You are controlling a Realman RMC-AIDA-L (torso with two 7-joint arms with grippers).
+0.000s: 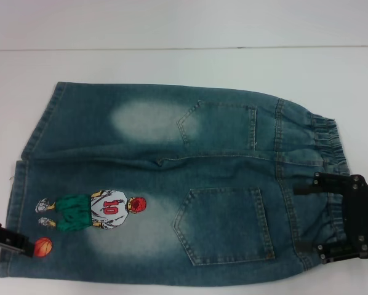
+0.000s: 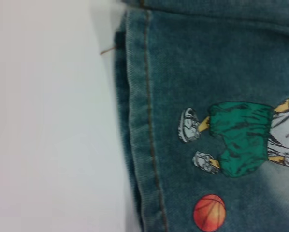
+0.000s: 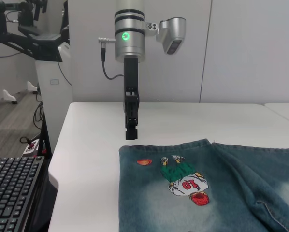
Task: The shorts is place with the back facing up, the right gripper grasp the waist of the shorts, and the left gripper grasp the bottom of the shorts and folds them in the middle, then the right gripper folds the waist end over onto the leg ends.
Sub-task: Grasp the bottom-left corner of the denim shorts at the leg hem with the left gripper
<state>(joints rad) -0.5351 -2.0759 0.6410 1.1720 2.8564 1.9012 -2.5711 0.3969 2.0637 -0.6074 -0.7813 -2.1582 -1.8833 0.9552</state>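
The shorts [image 1: 172,184] lay flat, back up, on the white table [image 1: 184,67]. Nearest, the left gripper [image 3: 130,130] hung just above the leg hem by the basketball patch [image 1: 43,246], not touching, its fingers spread wide. The right gripper [image 1: 341,218] sat over the ruffled waist of the shorts [image 1: 328,141]; its fingers were spread wide too.

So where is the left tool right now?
In the head view the left tool sits at the near-left corner of the shorts, by the leg hem beside the basketball patch.
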